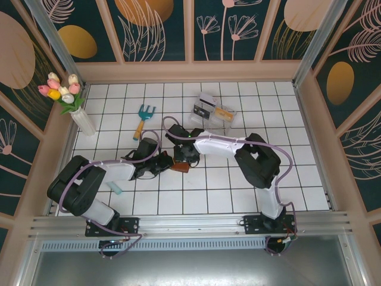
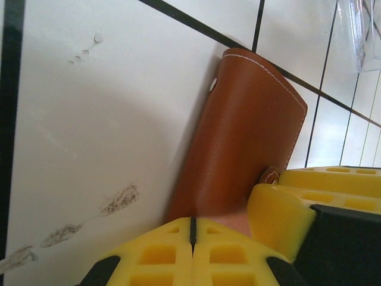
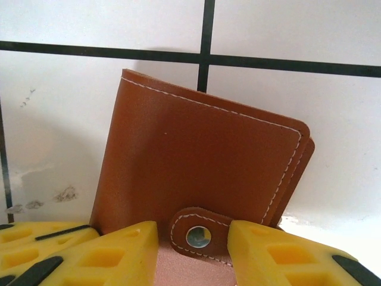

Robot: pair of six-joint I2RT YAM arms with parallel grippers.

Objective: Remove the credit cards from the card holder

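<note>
Left tool (image 1: 166, 163) and right tool (image 1: 188, 159) crowding card holder (image 1: 179, 168), fork (image 1: 143, 118), clear box (image 1: 213, 113) behind, right tabletop (image 1: 300, 179) open

card holder (image 1: 179, 168) on table (image 1: 297, 179) centre; fork (image 1: 143, 118) behind-left, box (image 1: 213, 113) behind-right, vase (image 1: 83, 122) far left.

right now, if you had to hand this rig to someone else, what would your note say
Left gripper: shut, tips at the card holder's edge; cannot tell if it pinches it.
Right gripper: open, fingers either side of the snap tab.
Card holder: closed, snapped, on the tiles.
Done: no card out yet.
Left: unsnap, open, remove the credit cards.
</note>
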